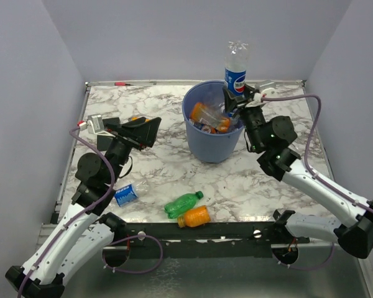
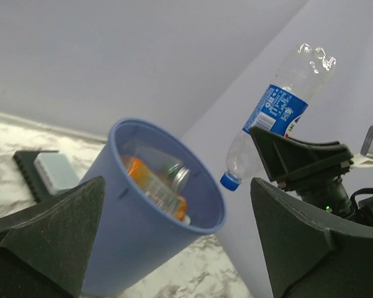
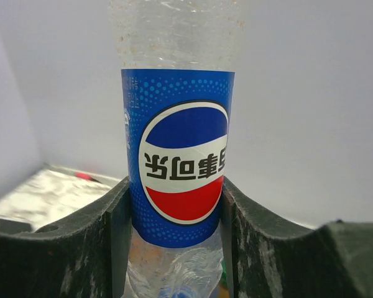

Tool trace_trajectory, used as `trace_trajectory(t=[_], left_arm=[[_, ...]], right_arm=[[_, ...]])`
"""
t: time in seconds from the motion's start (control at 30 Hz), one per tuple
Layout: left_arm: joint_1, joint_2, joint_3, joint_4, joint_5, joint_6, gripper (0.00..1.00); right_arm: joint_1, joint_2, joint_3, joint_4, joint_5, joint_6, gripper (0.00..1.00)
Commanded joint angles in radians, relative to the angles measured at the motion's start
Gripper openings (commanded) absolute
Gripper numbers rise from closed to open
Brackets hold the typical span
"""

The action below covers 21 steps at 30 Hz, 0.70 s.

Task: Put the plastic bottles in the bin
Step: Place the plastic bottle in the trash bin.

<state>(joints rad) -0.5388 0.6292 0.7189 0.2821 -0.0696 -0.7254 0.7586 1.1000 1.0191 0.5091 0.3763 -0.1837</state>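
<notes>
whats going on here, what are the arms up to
The right arm has its jaws shut on a clear blue-label bottle, held cap-down just above the blue bin, which already holds orange bottles. The left arm sits off to the bin's left, its jaws wide open and empty. Three more bottles lie on the table near the arms: a clear one, a green one and an orange one.

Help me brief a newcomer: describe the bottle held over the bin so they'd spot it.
Find the big blue bin at the centre. At its far-right rim the right pincer grips a clear, blue-labelled bottle. It alone hangs in the air, cap down.
</notes>
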Motion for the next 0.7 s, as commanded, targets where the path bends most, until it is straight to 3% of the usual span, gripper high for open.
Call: trace_trajectory(t=[0.0,0.23,0.4,0.5,0.6,0.67], left_arm=[[0.0,-0.065,-0.073,-0.132,-0.083,0.046,0.99],[0.0,-0.147,-0.14,-0.201,-0.13,0.067,0.99],[0.0,-0.167,-0.169,-0.218,-0.134,0.059,0.99],[0.0,-0.179,-0.185,-0.227,-0.134,0.051,0.99],[0.0,-0.19,-0.197,-0.234,-0.137,0.047,0.99],[0.0,-0.192,-0.202,-0.233,-0.139,0.045,0.99]], right_arm=[[-0.075,0.063,-0.059,0.156,0.096,-0.125,0.32],[-0.151,0.119,-0.088,0.173,0.082,-0.124,0.31],[-0.153,0.122,-0.082,0.044,0.051,-0.085,0.33],[-0.153,0.101,-0.092,-0.042,0.039,-0.053,0.44],[-0.153,0.069,-0.12,-0.073,0.018,-0.043,0.71],[-0.153,0.053,-0.13,-0.081,0.025,-0.038,0.79]])
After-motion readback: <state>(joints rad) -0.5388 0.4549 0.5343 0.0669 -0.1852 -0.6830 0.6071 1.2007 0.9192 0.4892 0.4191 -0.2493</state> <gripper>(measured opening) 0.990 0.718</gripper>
